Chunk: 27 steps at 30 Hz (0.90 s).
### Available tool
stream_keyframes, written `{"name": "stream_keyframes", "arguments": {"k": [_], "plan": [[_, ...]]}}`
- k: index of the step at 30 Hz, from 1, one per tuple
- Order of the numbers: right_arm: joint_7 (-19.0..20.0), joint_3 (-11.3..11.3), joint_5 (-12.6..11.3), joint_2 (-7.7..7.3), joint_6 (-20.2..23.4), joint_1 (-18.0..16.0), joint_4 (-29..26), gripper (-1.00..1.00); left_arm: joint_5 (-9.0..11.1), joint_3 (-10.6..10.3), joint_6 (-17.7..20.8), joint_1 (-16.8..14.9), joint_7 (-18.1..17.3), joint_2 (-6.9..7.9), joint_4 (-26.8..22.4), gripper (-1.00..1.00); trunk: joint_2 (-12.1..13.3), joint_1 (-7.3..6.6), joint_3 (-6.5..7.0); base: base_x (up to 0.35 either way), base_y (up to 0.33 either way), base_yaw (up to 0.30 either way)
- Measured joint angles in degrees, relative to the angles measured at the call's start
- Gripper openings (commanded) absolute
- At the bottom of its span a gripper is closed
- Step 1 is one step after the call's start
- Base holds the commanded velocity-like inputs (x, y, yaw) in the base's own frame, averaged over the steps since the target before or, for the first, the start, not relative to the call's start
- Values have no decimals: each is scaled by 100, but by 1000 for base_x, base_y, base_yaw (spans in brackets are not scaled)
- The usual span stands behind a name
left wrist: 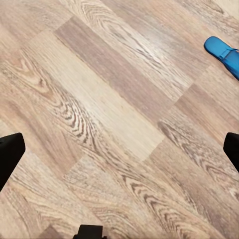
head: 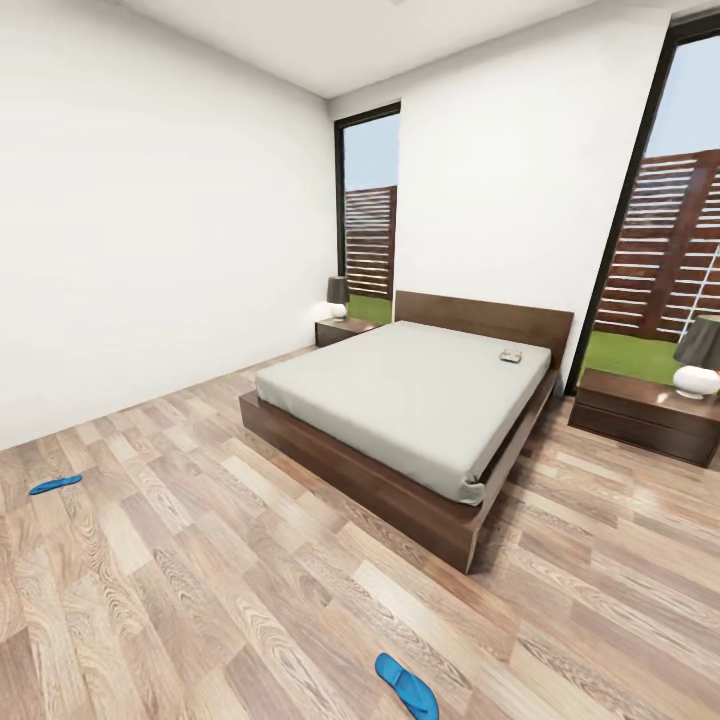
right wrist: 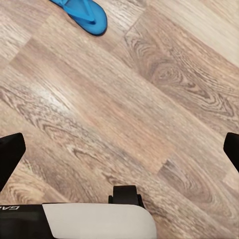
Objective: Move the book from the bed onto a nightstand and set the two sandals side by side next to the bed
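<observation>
Book (head: 511, 356) lies flat on the mattress of the bed (head: 400, 400), close to the headboard and toward the window-side edge, well apart from us. We judge that corner favours the right-hand nightstand (head: 640, 415), which stands just beside it with a lamp (head: 698, 358) on top; the second nightstand (head: 345, 330) sits at the far side, by the other window.

Sandals are scattered: one sandal (head: 407, 686) on the floor planks right below us, off the foot corner of the bed; the other sandal (head: 55, 485) far off to our left near the white wall. Neither is beside the bed yet, and they are well apart from each other.

Left gripper (left wrist: 119, 154) hangs over bare floor, fingers spread wide, nothing between them; a blue sandal shows at that view's edge. Right gripper (right wrist: 119, 152) likewise spread and empty above the planks, with a sandal nearby. We read this as the approach stage, nothing grasped.
</observation>
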Motion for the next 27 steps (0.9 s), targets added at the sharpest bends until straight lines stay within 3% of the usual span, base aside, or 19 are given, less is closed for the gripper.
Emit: {"name": "stream_keyframes", "arguments": {"k": [27], "plan": [[0,-3,0,0,0,-1,-3,100,-3,-1,0,0,5,0,0,100,0,0,0,0,0,0]]}}
